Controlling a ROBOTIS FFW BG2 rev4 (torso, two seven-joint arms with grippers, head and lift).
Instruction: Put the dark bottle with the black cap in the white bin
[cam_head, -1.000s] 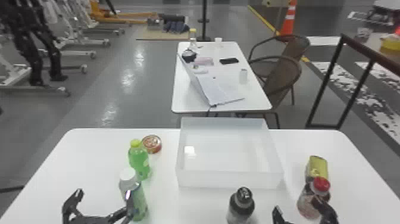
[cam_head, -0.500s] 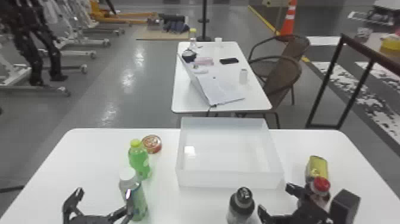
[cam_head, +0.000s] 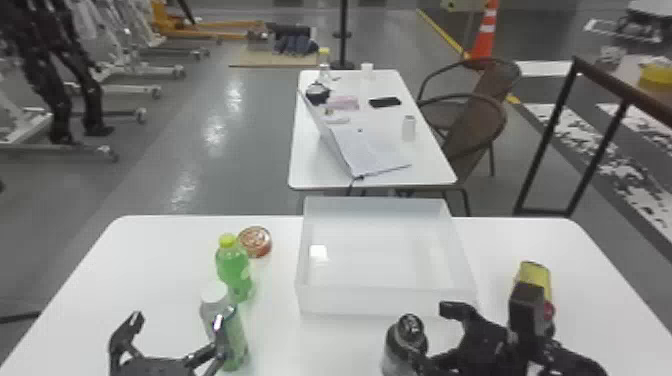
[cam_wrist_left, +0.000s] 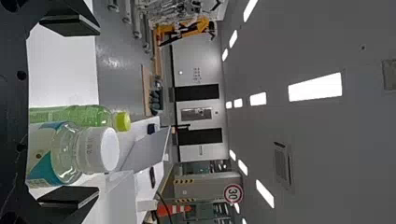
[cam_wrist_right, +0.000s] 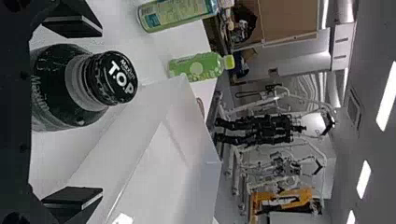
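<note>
While black robot legs (cam_head: 55, 85) hang among white wheeled stands at left, grey floor (cam_head: 200, 125) runs back past an orange lift (cam_head: 215, 30). Nearer me spreads a white table (cam_head: 125, 275). On its left, the left gripper (cam_head: 177, 322) has its fingers parted, clasping nothing, just beside an upright white-capped bottle (cam_head: 212, 307). Next come a green bottle (cam_head: 232, 267), a round reddish tin (cam_head: 255, 240) and the white bin (cam_head: 385, 300). Behind sits a second table (cam_head: 432, 175) bearing a laptop (cam_head: 370, 150), chairs (cam_head: 485, 135) at its right. In front of the bin, the dark bottle (cam_head: 392, 345) stands outside it; the right gripper (cam_head: 434, 335) is spread just short of it, unclenched. A yellow container (cam_head: 535, 275) and a red cap (cam_head: 549, 311) sit farther right; a dark railing (cam_head: 560, 105) rises beyond.

As for labels, the white-capped bottle wears blue and pale, the green one a pale round patch, and the black cap (cam_wrist_right: 119, 77) bold white lettering.
</note>
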